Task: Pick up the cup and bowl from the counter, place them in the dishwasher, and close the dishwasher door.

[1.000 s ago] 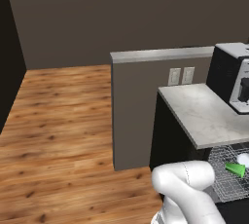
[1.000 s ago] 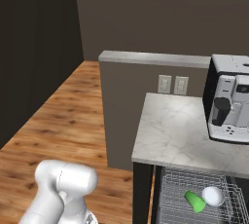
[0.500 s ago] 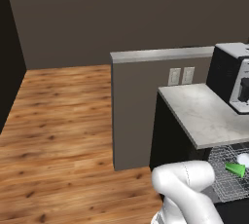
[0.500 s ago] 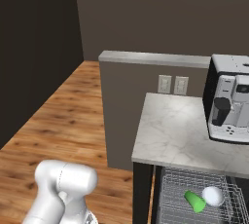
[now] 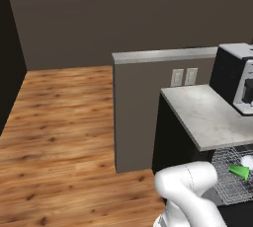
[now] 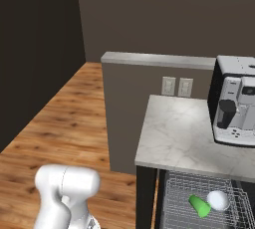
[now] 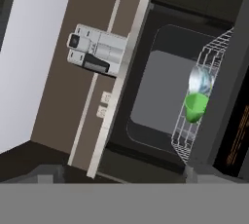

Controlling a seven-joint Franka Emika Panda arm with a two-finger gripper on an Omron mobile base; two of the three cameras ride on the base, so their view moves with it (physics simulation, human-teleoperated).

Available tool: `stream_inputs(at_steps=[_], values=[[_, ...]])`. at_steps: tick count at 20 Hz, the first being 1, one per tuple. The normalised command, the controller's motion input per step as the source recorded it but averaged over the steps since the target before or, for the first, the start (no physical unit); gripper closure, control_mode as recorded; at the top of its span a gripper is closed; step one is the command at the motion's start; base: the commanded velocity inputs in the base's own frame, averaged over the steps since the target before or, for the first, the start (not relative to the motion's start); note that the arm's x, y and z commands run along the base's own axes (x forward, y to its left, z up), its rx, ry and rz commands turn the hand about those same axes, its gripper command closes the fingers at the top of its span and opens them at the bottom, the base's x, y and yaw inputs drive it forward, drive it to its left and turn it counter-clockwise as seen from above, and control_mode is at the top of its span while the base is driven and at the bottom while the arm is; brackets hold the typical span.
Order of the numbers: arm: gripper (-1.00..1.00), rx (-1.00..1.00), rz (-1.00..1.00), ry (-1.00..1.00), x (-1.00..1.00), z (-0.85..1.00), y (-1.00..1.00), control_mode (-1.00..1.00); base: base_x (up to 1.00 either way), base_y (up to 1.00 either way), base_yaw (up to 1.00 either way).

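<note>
The green cup (image 6: pixel 200 206) lies on its side in the dishwasher's wire rack (image 6: pixel 174 193), touching the white bowl (image 6: pixel 218 199) to its right. Both sit below the marbled counter (image 6: pixel 174 133). In the left base view the cup (image 5: pixel 239 171) and the bowl (image 5: pixel 247 161) lie in the rack (image 5: pixel 222 181) at the right edge. The hand view, rolled sideways, looks at the cup (image 7: pixel 195 107) and bowl (image 7: pixel 200 79) in the pulled-out rack (image 7: pixel 182 130), with the open dark dishwasher door (image 7: pixel 226 116) beside it. My gripper (image 7: pixel 119 174) is well away from them, its tips wide apart and holding nothing.
A black-and-silver coffee machine (image 6: pixel 236 98) stands on the counter's right end. A grey partition wall (image 6: pixel 129 103) with two sockets (image 6: pixel 177 86) rises behind the counter. Wooden floor (image 5: pixel 59 137) spreads to the left. My arm's white elbow (image 5: pixel 192 191) is low in front of the cabinets.
</note>
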Motion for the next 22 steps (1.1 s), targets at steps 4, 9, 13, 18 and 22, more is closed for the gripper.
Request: stream_inputs(at_steps=[4, 9, 13, 18, 22], values=[[-1.0, -0.07, 0.03, -0.05, -0.03, -0.43, 0.0, -1.0, 0.0, 0.0, 0.0], [-1.0, -0.07, 0.03, -0.05, 0.0, -0.31, -0.16, -1.0, 0.0, 0.0, 0.0], [-1.0, -0.07, 0.03, -0.03, 0.0, -0.38, -0.28, -1.0, 0.0, 0.0, 0.0], [-1.0, -0.06, 0.04, -0.02, 0.0, -0.54, -0.27, -1.0, 0.0, 0.0, 0.0], [-1.0, -0.04, 0.04, -0.02, 0.0, -0.61, -0.33, -1.0, 0.0, 0.0, 0.0]])
